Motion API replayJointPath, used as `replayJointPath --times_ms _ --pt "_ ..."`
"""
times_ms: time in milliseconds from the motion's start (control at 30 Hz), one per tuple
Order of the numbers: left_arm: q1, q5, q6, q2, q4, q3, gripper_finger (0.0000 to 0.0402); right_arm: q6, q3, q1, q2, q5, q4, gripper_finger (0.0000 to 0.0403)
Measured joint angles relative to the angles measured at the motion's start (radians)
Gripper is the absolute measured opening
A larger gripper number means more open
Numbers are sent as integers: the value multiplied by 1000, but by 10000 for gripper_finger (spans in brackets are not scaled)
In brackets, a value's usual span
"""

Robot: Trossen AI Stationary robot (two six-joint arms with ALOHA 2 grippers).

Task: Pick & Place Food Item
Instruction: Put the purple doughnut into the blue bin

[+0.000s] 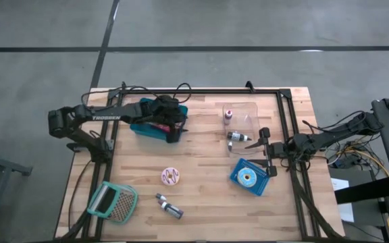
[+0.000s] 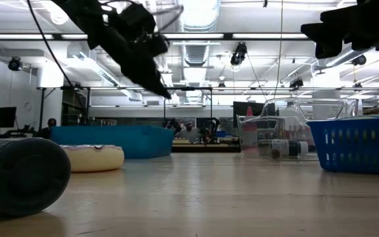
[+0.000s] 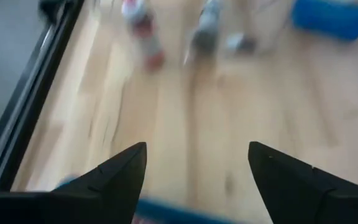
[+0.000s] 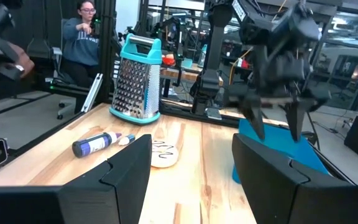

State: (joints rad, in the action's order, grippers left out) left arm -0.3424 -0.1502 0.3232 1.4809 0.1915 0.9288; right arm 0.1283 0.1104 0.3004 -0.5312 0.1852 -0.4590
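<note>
A pink-frosted doughnut (image 1: 171, 177) lies flat on the wooden table near its middle, also seen in the low view (image 2: 94, 158) and in the right wrist view (image 4: 166, 152). A teal tray (image 1: 144, 127) sits at the far left with something red (image 1: 159, 126) in it. My left gripper (image 1: 174, 131) hangs above the tray's right end, open, with nothing between its fingers (image 3: 120, 177). My right gripper (image 1: 267, 152) stands open and level at the right, beside a blue basket (image 1: 252, 177), holding nothing.
A clear container (image 1: 242, 121) with small bottles stands at the far right. The blue basket holds a ringed round item (image 1: 248, 177). A teal-handled grater (image 1: 113, 202) and a dark bottle (image 1: 169, 207) lie near the front edge. A black frame (image 1: 201, 91) borders the table.
</note>
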Motion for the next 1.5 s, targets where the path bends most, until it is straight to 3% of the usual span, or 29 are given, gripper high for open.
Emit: replayJointPath --times_ms 233,800,1133,1500 --pt "28 -123 3 -172 -126 -100 285 -17 0 0 -5 0 14 219" --pt "197 -86 -147 -644 -363 -540 284 -18 0 0 -141 27 -101 219" --pt "234 -82 -160 -712 -539 -675 284 -12 84 0 -302 26 -109 219" --pt "234 -83 -168 -712 -543 -688 284 16 197 0 -501 26 -107 219"
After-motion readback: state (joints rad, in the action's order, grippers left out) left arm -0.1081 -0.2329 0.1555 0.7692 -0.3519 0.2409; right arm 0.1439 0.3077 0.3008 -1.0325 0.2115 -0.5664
